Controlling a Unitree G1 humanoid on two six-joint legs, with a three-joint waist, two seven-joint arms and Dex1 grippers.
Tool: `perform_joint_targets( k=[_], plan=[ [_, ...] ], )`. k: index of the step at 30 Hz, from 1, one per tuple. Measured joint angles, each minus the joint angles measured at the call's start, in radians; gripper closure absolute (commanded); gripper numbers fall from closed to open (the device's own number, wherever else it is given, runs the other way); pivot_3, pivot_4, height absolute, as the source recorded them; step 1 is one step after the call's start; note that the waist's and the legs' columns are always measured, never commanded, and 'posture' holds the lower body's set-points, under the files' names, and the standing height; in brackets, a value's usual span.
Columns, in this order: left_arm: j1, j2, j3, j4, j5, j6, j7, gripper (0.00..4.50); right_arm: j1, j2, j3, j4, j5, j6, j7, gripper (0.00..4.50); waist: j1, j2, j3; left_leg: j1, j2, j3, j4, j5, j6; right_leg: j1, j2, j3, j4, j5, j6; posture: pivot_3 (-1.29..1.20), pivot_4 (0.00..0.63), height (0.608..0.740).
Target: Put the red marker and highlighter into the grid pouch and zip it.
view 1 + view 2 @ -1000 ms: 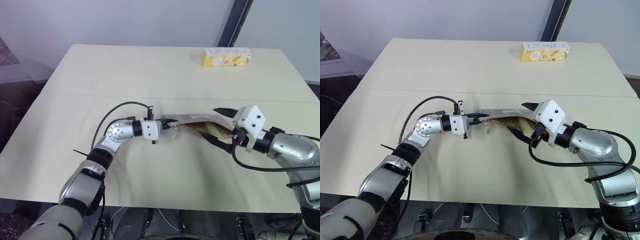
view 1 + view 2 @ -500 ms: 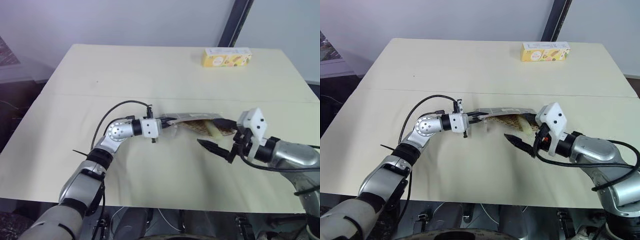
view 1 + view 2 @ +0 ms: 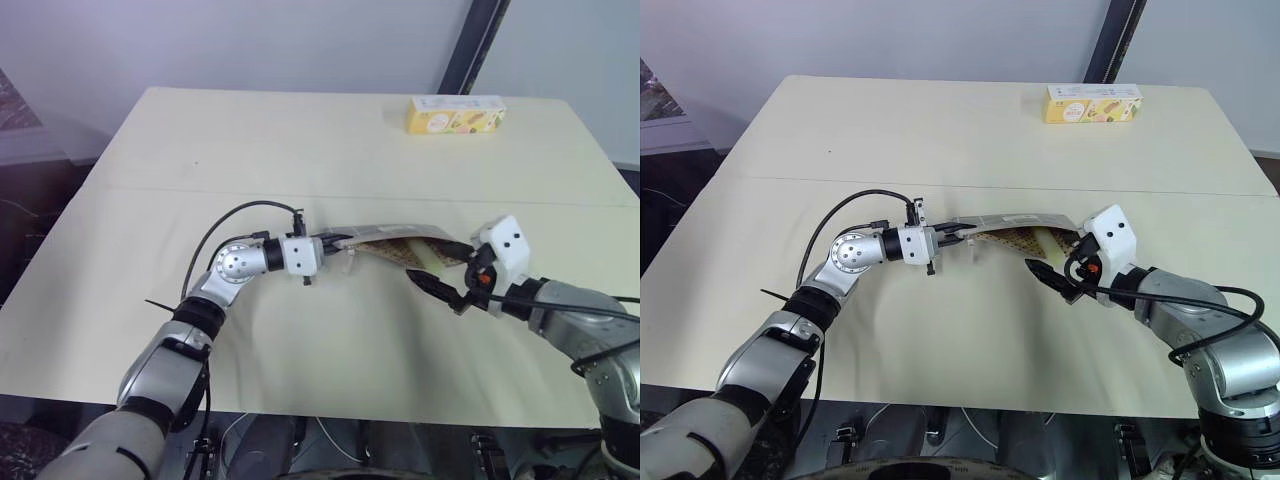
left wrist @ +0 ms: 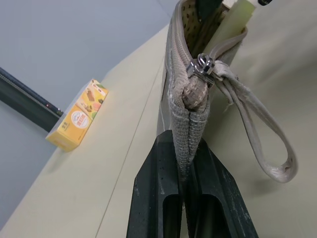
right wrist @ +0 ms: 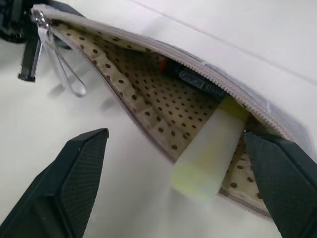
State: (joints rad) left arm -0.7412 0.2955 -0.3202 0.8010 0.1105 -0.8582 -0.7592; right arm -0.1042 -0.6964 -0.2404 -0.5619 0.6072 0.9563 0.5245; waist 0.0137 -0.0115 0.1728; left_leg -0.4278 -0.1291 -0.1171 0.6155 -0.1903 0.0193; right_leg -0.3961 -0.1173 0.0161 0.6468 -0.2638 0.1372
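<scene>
The grid pouch (image 3: 385,236) is held up off the table with its mouth gaping toward me, showing a tan dotted lining (image 5: 163,106). My left gripper (image 4: 184,163) is shut on the pouch's left end seam, just below the zip pull (image 4: 200,64). Inside lies the red marker (image 5: 198,82), a dark barrel with a bit of red at one end. The pale-yellow highlighter (image 5: 208,148) rests half in the mouth, its end sticking out over the lip. My right gripper (image 3: 430,260) is open just in front of the pouch's right end, its fingers either side of the highlighter and holding nothing.
A yellow printed carton (image 3: 455,113) stands at the table's far right. The cream table (image 3: 300,150) is bare around the pouch. A grey strap loop (image 4: 262,134) hangs from the zip pull. A dark pole (image 3: 465,45) rises behind the far edge.
My right gripper rolled its wrist and sank a little, and its open fingers are now either side of the highlighter at the pouch's right end. The left gripper and pouch kept still.
</scene>
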Motion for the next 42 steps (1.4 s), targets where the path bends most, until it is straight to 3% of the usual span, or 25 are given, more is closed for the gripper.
perform_joint_targets(
  k=[14, 16, 20, 21, 22, 28, 36, 42],
  plan=[
    [0.023, -0.002, -0.002, -0.022, 0.023, -0.001, 0.014, 4.5, -0.073, 0.131, -0.001, 0.068, 0.006, 0.127, -0.17, 0.03, -0.001, 0.0, 0.0, 0.0, 0.0, 0.0, -0.001, 0.0, 0.0, -0.002, 0.0, 0.0, 0.001, 0.0, 0.0, 0.0, 0.15, 0.74],
    [0.025, -0.002, -0.002, -0.024, 0.029, -0.001, 0.014, 4.5, -0.074, 0.133, -0.003, 0.069, 0.007, 0.132, -0.181, 0.84, -0.001, 0.0, 0.0, 0.0, 0.0, 0.0, 0.0, 0.0, 0.0, -0.002, 0.0, 0.0, 0.001, 0.0, 0.0, 0.0, 0.15, 0.74],
    [0.025, -0.002, -0.002, -0.031, 0.032, -0.001, 0.015, 4.5, -0.074, 0.133, -0.009, 0.074, 0.006, 0.138, -0.186, 3.02, -0.001, 0.0, 0.0, 0.0, 0.0, 0.0, 0.0, 0.0, 0.0, -0.003, 0.0, 0.0, 0.001, 0.0, 0.0, 0.0, 0.15, 0.74],
    [0.025, -0.001, -0.002, -0.031, 0.032, -0.001, 0.015, 4.5, -0.074, 0.133, -0.009, 0.074, 0.006, 0.138, -0.186, 3.46, -0.001, 0.0, 0.0, 0.0, 0.0, 0.0, 0.0, 0.0, 0.0, -0.003, 0.0, 0.0, 0.001, 0.0, 0.0, 0.0, 0.15, 0.74],
    [0.025, -0.002, -0.002, -0.031, 0.032, -0.001, 0.015, 4.5, -0.074, 0.133, -0.009, 0.074, 0.006, 0.138, -0.185, 3.61, -0.001, 0.0, 0.0, 0.0, 0.0, 0.0, 0.0, 0.0, 0.0, -0.003, 0.0, 0.0, 0.001, 0.0, 0.0, 0.0, 0.15, 0.74],
    [0.025, -0.002, -0.003, -0.031, 0.033, -0.002, 0.015, 4.5, -0.066, 0.098, 0.009, 0.071, -0.003, 0.128, -0.157, 3.59, -0.001, 0.0, 0.0, 0.0, 0.0, 0.0, 0.0, 0.0, 0.0, -0.003, 0.0, 0.0, 0.001, 0.0, 0.0, 0.0, 0.15, 0.74],
    [0.025, -0.002, -0.004, -0.031, 0.031, -0.02, 0.011, 4.5, -0.048, 0.083, 0.054, 0.018, 0.024, 0.016, -0.005, 3.59, -0.002, 0.0, 0.0, 0.0, 0.0, 0.0, -0.001, 0.0, 0.0, -0.002, 0.0, 0.0, 0.001, 0.0, 0.0, 0.0, 0.15, 0.74],
    [0.034, -0.003, -0.009, -0.044, -0.026, -0.048, -0.054, 4.5, -0.04, -0.012, 0.136, 0.029, -0.06, -0.11, 0.079, 3.59, -0.002, 0.0, 0.0, 0.0, 0.0, 0.0, 0.0, 0.0, 0.0, -0.003, 0.0, 0.0, 0.0, 0.0, 0.0, 0.0, 0.15, 0.74]
  ],
)
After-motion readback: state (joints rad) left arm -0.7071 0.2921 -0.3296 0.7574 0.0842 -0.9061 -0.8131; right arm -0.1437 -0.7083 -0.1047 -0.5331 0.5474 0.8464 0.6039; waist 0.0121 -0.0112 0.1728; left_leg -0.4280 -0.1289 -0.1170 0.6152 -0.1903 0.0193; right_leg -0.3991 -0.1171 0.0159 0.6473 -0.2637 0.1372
